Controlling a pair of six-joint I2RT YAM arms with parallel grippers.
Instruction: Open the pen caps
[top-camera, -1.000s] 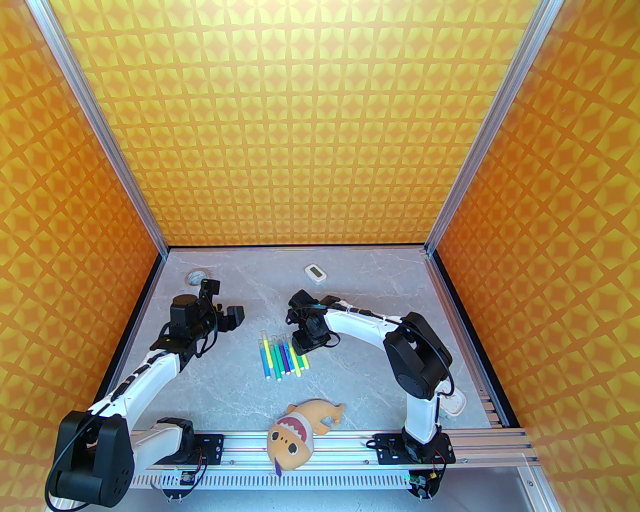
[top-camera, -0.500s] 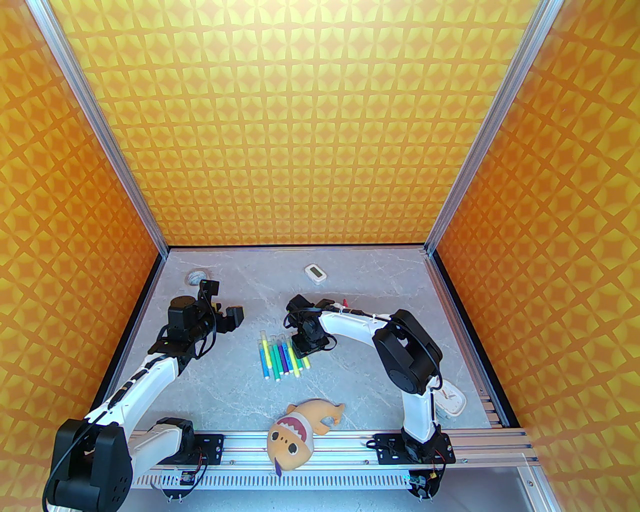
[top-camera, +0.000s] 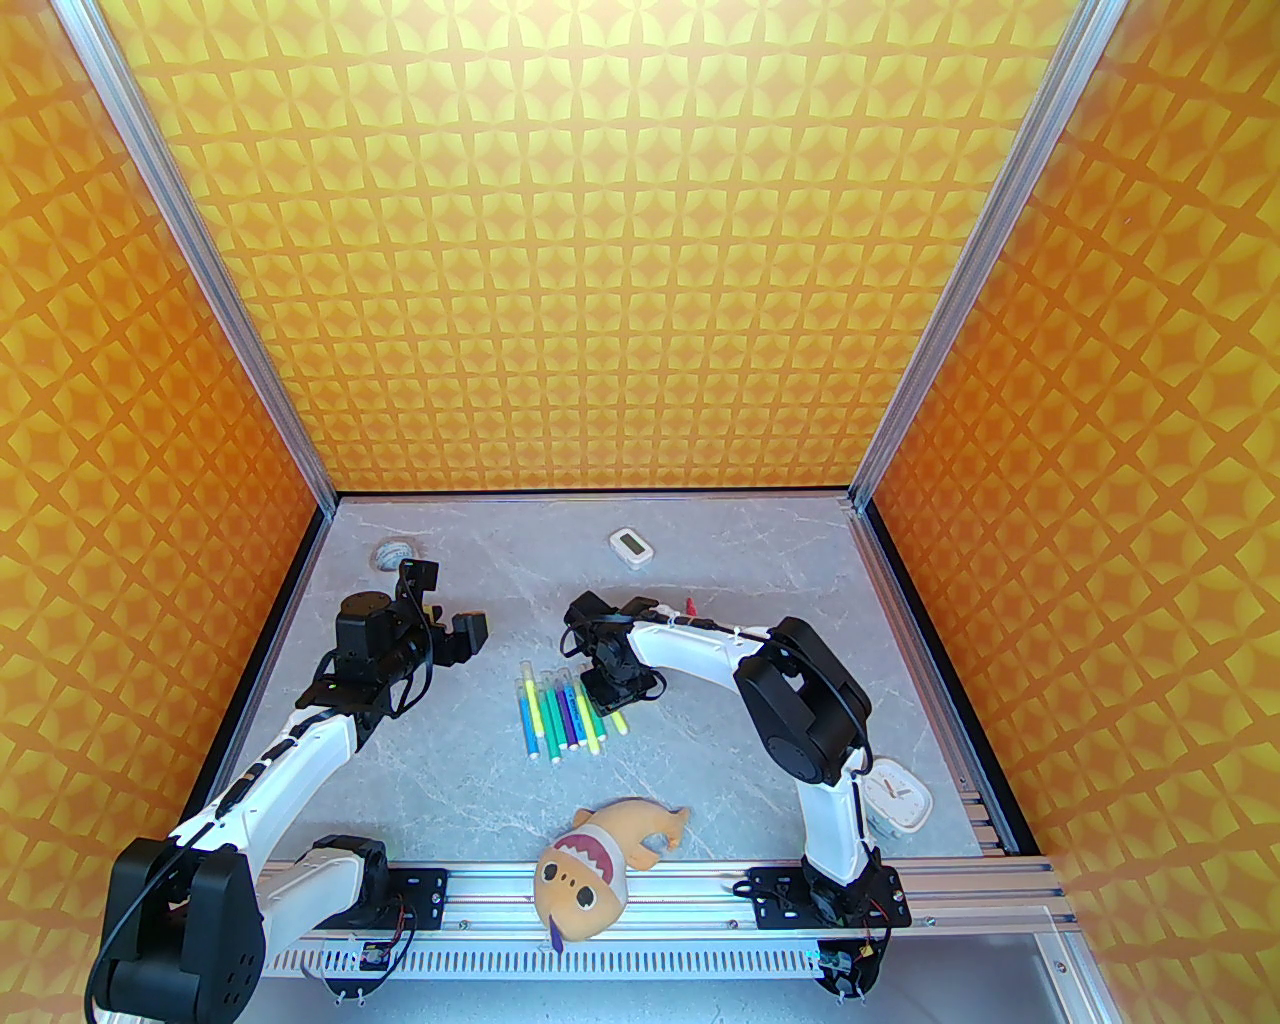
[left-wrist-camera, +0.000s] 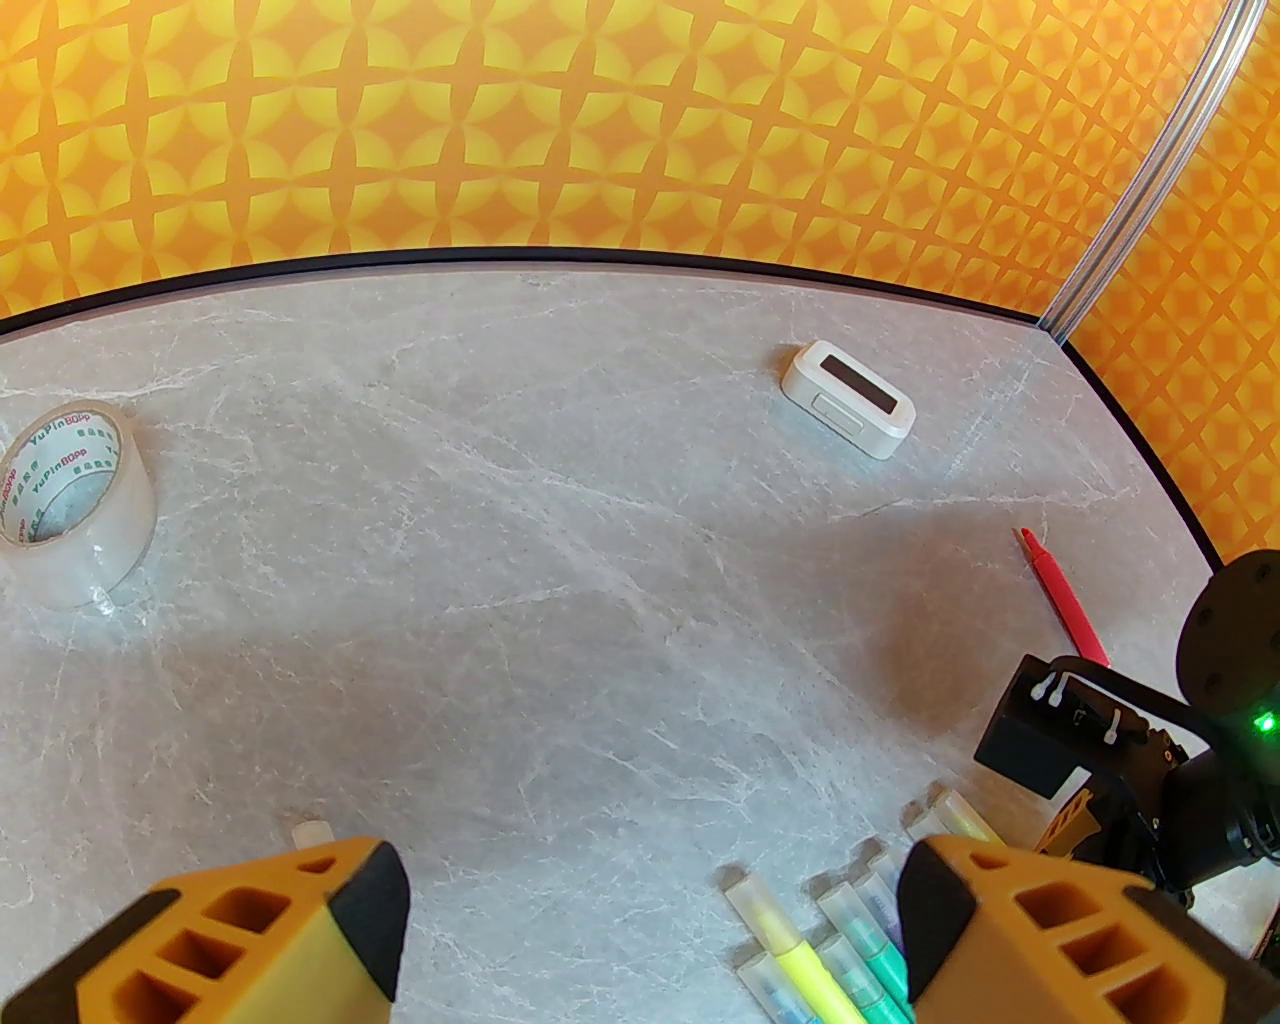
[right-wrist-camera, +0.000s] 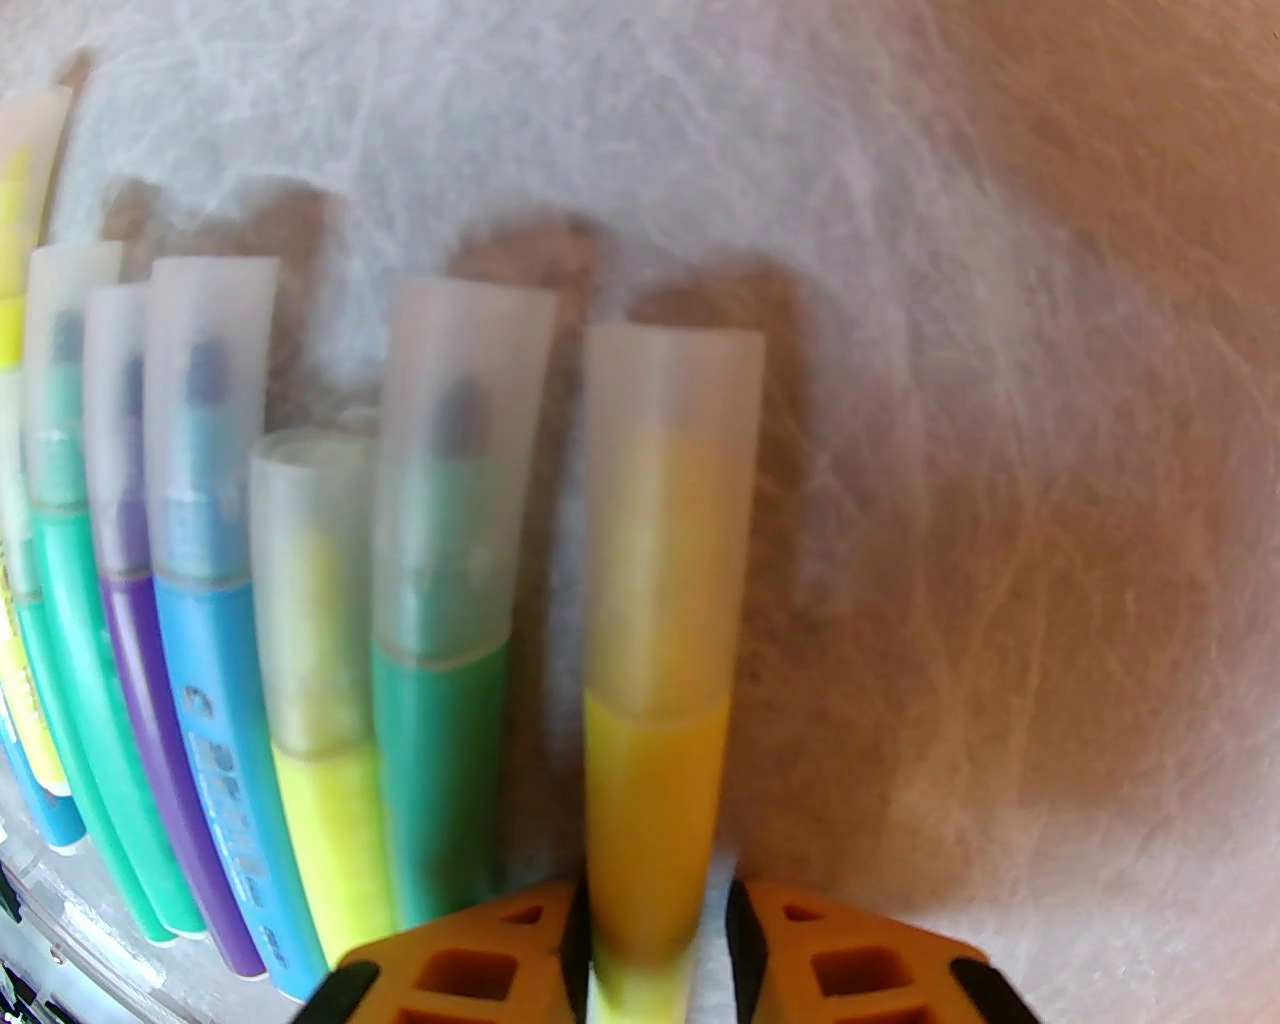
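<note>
Top: right claw (top-camera: 610, 700) down at the pens (top-camera: 555, 715) on the table (top-camera: 700, 800), left claw (top-camera: 468, 640) well apart. Left wrist: left claw spread wide. Right wrist: right claw pinches the yellow pen (right-wrist-camera: 655, 790) barrel, pen cap (right-wrist-camera: 670, 520) on, just ahead.

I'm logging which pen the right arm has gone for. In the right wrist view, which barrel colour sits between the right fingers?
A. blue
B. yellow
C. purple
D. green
B: the yellow pen runs straight between the right fingers, which press close against its barrel on both sides, and its translucent cap is on.
</note>
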